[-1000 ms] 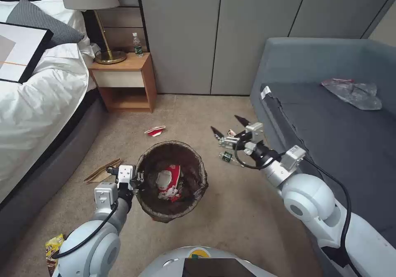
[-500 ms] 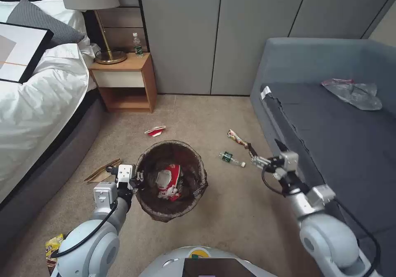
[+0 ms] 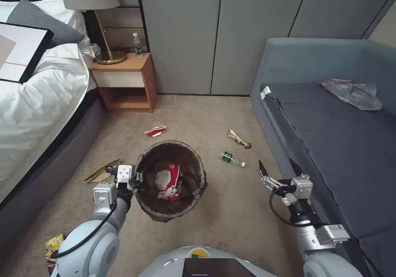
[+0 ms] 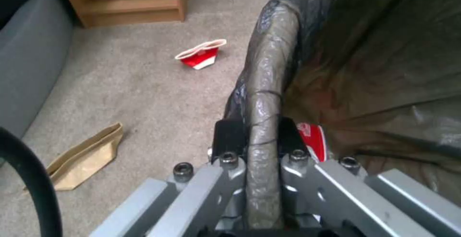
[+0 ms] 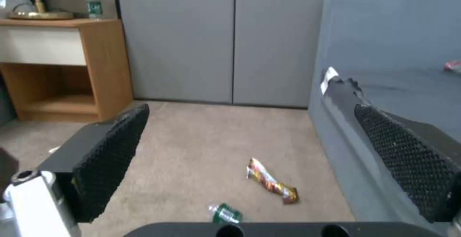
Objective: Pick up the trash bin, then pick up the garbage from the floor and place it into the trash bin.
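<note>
Left wrist view: trash bin (image 4: 263, 121) rim between jaws

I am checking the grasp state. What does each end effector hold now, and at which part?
The left end effector grips the trash bin by its bag-covered rim. The right end effector is open, holding nothing.

A bedroom in a home: a bed (image 3: 37, 104) with white bedding, a wooden nightstand (image 3: 126, 81) just beside it bearing a brass lamp (image 3: 97, 17), grey wardrobe doors (image 3: 218, 34) behind, a grey daybed (image 3: 330, 124) across the carpet (image 3: 198, 116).
</note>
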Tool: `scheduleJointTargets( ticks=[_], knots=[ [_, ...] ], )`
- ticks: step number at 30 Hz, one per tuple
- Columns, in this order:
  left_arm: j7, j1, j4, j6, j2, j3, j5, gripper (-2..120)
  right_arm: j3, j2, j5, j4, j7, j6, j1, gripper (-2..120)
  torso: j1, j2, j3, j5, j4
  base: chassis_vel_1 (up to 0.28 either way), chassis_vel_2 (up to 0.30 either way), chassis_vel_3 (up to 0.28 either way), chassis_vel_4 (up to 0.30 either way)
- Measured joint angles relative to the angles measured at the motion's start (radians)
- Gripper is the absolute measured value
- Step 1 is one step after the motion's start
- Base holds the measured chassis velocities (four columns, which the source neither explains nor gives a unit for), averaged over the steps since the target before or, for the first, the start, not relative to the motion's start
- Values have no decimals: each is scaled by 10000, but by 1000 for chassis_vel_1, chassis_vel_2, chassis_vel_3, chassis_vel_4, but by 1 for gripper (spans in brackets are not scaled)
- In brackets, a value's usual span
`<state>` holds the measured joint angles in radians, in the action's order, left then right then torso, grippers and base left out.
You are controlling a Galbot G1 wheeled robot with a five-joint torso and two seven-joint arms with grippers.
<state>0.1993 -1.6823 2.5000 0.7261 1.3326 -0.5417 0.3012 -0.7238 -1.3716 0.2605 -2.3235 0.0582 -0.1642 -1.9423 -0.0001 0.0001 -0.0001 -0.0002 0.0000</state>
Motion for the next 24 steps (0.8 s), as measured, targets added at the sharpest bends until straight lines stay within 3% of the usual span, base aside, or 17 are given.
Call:
scheduleJointTargets(
  ticks=[13,24],
  knots=[
    [-4,-65,0,0,57,-20,-58,2,-576,-309,130,40,497,-681,-736,100,0,0,0,1,-1,0,0,0,0],
    [-8,-118,0,0,73,-20,-78,2,-744,-359,194,76,485,-722,-687,100,1,-1,1,2,0,0,0,0,0]
  ],
)
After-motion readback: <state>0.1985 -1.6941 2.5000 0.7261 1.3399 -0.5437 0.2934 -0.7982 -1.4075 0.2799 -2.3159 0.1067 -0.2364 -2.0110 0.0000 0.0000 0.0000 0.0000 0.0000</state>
